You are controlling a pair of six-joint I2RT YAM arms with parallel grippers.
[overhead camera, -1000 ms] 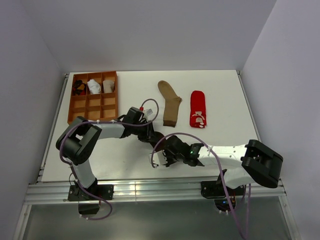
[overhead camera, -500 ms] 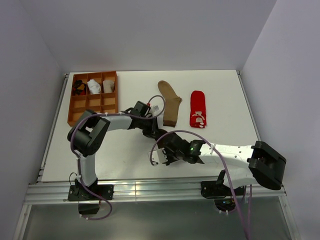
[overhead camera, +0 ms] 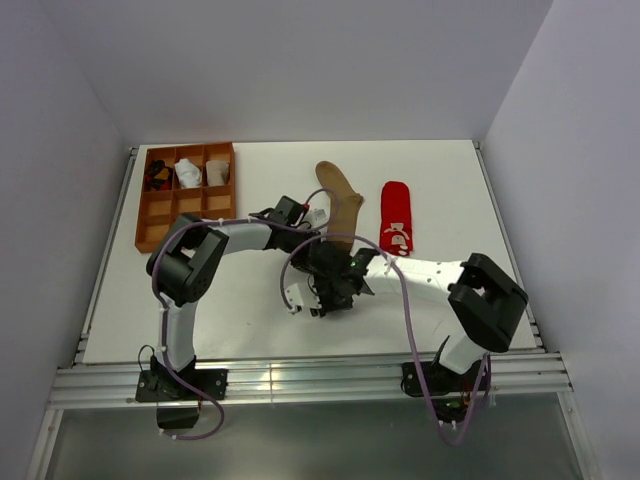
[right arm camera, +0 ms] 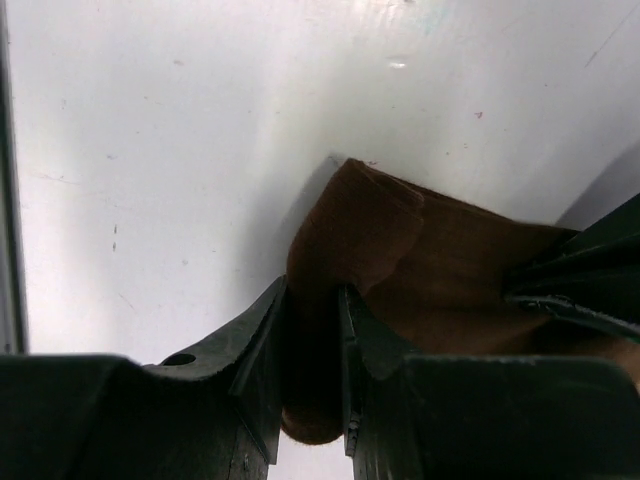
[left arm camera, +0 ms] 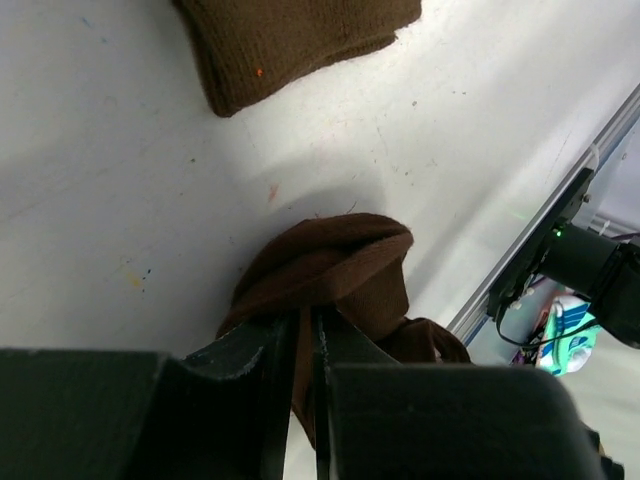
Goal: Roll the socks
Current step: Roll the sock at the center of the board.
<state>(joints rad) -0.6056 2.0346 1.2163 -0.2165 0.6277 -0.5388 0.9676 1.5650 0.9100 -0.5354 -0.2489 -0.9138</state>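
In the last second my left gripper [left arm camera: 305,322] has gone from parted to pinched together on a fold of the dark brown sock [left arm camera: 335,268], and the arm has swung in from the 9 o'clock side to meet the right one near the middle of the table [overhead camera: 200,310]. The right gripper [right arm camera: 312,305] has stayed clamped on the same sock at its other end; its wrist view shows the cloth squeezed between both fingers, with the left fingers just beside it at 3 o'clock. Its elbow has folded inward too. From above, the sock is almost hidden under the two wrists, at about 6 o'clock from the tan sock [overhead camera: 340,200], whose cuff end lies just beyond my left fingers at 12 o'clock. The red sock [overhead camera: 395,218] lies flat at 3 o'clock of the tan one, untouched. I read this as the brown sock now bunched into a loose, lumpy roll held from both ends, not yet tucked shut. The tray [overhead camera: 146,205] at 10 o'clock holds a few bundles already.
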